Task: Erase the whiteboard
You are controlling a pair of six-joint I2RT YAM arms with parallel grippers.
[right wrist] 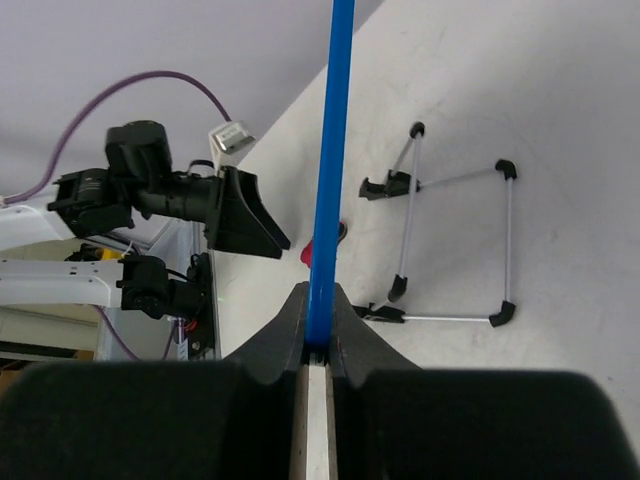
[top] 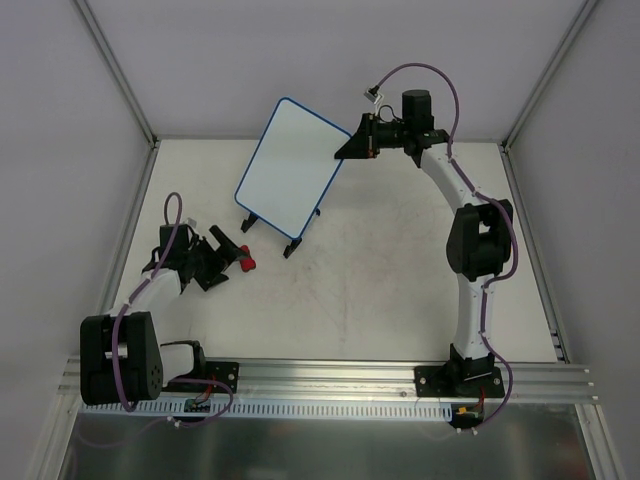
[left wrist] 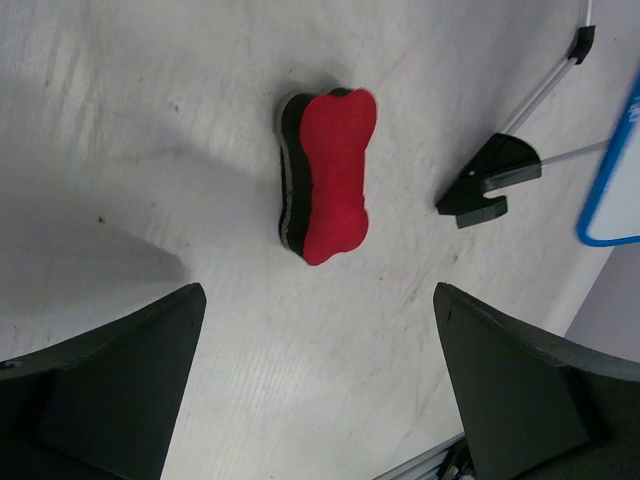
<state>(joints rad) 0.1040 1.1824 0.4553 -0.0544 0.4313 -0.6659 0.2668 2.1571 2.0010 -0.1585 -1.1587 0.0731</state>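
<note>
While the right gripper (right wrist: 318, 300) is pinching the blue edge of the whiteboard (top: 290, 165), which is sitting tilted toward the far middle of the table (top: 400, 270), the left gripper (left wrist: 318, 295) is hovering with its jaws spread wide. The red eraser (left wrist: 335, 175) is lying just ahead, its long axis pointing away between the fingers, nearer the left arm.

Light was bright and diffuse, probably from overhead. The top view was sharp. A soft grey shadow lay on the bench (left wrist: 120, 120) left of the eraser (left wrist: 338, 175). Close jaws were dark and slightly blurred in both wrist views.
</note>
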